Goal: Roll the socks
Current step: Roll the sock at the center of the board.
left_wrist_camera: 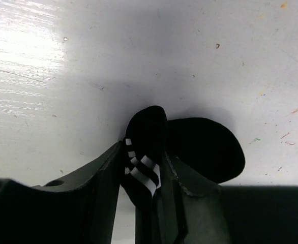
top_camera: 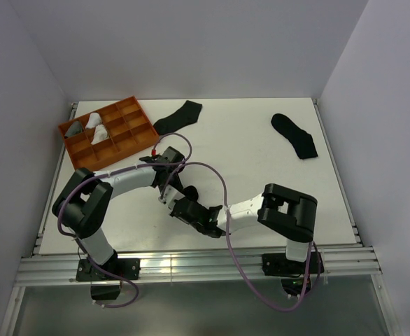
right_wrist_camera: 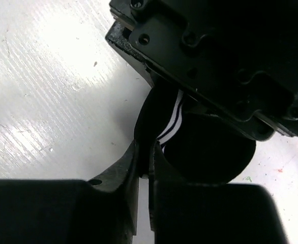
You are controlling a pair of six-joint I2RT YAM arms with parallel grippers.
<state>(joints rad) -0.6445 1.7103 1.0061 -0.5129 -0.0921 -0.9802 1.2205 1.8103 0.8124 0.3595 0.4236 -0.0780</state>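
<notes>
A black sock with white stripes (left_wrist_camera: 202,147) is bunched into a roll on the white table, between both grippers. My left gripper (left_wrist_camera: 144,170) is partly open around its striped cuff, which fills the gap between the fingers. From the opposite side my right gripper (right_wrist_camera: 151,152) is shut on a thin fold of the same sock (right_wrist_camera: 210,152), just under the left gripper's body (right_wrist_camera: 215,56). In the top view the two grippers meet near the front middle of the table, the left (top_camera: 170,187) above the right (top_camera: 180,207). Two more black socks lie flat farther back, one (top_camera: 178,117) beside the tray and one (top_camera: 294,135) at the right.
An orange compartment tray (top_camera: 121,143) stands at the back left with a grey roll (top_camera: 74,129) and two white rolls (top_camera: 96,126) in its cells. Purple cables loop over both arms. White walls close in the table on three sides.
</notes>
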